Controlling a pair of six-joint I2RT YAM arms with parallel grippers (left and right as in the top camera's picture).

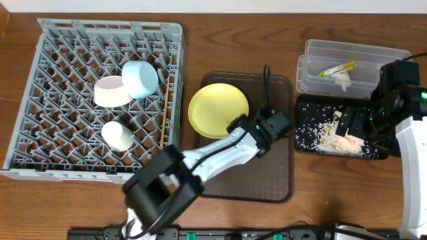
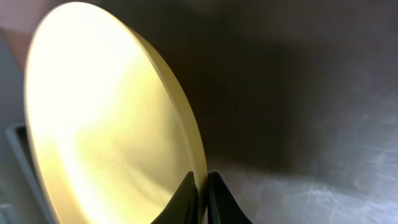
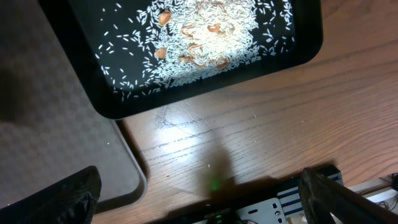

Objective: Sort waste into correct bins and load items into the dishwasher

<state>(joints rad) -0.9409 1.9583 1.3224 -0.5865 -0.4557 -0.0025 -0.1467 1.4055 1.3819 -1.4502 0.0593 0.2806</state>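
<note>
Plate (image 2: 106, 124), round, glossy pale-yellow, thin rim in black left hand (image 2: 202, 182).

Table (image 1: 240, 40): dark brown wood with visible grain. Fine scratches and a soft patch of glare show in the right wrist view. Pale strip (image 1: 267, 4) beyond the far edge; wall or floor undetermined.

No text, label, brand, number or sign could be read in any view. The yellow-green snack wrapper (image 1: 337, 68), lying in the clear tub (image 1: 320, 52) at the upper right of the overhead view, was too small to show any lettering.
</note>
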